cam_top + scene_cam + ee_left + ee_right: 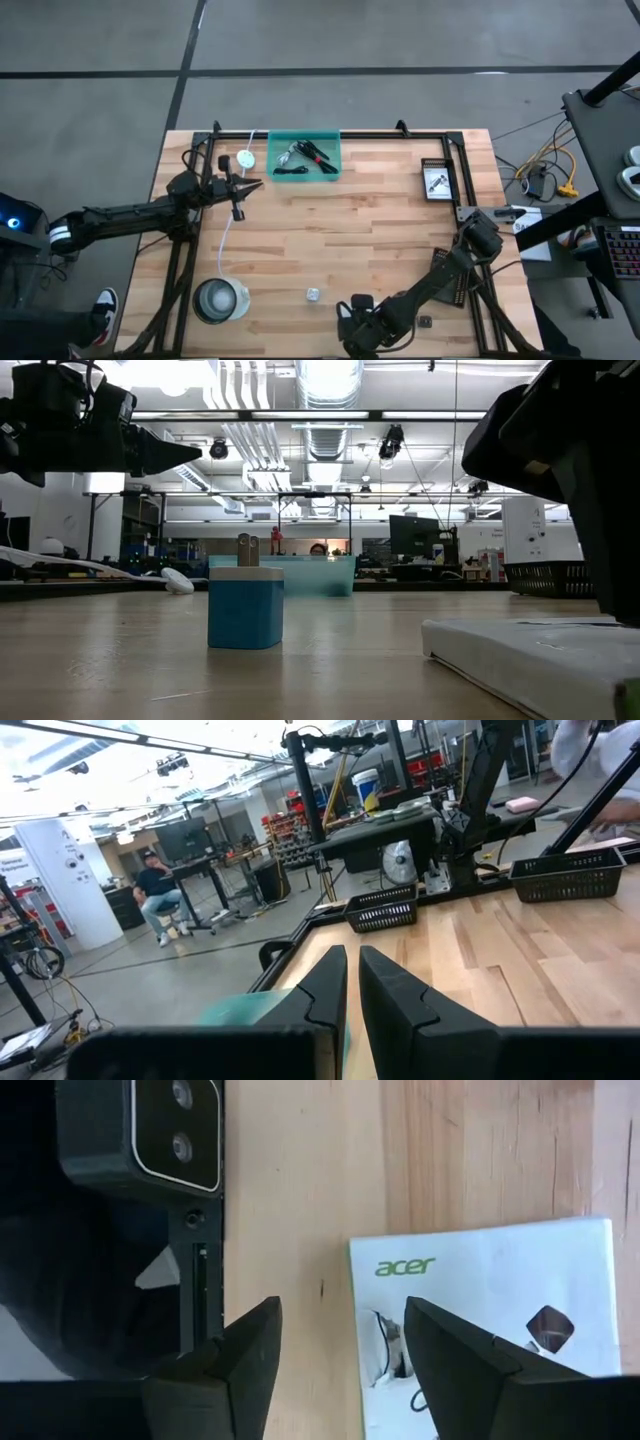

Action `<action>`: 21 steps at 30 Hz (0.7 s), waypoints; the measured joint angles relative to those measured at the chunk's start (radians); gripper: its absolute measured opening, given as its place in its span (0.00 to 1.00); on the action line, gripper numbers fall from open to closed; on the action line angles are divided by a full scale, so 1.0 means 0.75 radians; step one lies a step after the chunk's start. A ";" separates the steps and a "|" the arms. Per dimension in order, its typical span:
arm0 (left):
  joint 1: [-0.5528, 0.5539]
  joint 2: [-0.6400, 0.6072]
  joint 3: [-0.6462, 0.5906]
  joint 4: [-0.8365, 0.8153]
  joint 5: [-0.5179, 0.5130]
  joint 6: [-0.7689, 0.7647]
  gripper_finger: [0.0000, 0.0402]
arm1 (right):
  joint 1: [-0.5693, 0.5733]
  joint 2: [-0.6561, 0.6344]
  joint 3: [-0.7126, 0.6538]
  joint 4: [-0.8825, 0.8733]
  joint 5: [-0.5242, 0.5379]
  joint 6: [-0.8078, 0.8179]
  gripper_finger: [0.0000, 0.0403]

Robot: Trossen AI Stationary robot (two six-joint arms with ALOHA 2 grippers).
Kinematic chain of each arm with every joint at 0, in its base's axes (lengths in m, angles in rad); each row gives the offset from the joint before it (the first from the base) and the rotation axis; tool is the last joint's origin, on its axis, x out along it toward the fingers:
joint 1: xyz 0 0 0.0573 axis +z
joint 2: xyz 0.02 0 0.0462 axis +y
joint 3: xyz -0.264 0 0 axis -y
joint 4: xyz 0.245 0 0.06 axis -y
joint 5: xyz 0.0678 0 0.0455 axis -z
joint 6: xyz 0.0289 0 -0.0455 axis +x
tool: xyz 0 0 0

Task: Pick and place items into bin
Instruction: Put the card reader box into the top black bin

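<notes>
White printed Acer card (pixel 480 1320) sits right under right gripper (pixel 340 1365), fingers apart, lining up to grab; left gripper (pixel 352 982) clenched empty nr teal-green plastic bin (pixel 304 155).

A clear round container (pixel 220 299) stands on the wooden table (pixel 330 235) near its front edge. A white cord (pixel 228 225) runs from it up to a white disc (pixel 246 159). A small blue charger plug (pixel 246 608) stands beside the container.
</notes>
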 joint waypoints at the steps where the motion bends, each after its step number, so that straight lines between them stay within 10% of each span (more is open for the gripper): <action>1: 0.000 0.001 0.000 0.001 0.000 0.000 0.04 | 0.000 0.000 0.000 -0.001 0.000 -0.003 0.49; 21: 0.000 0.021 0.000 0.009 0.000 0.003 0.04 | 0.010 0.002 -0.012 -0.047 -0.079 -0.062 0.38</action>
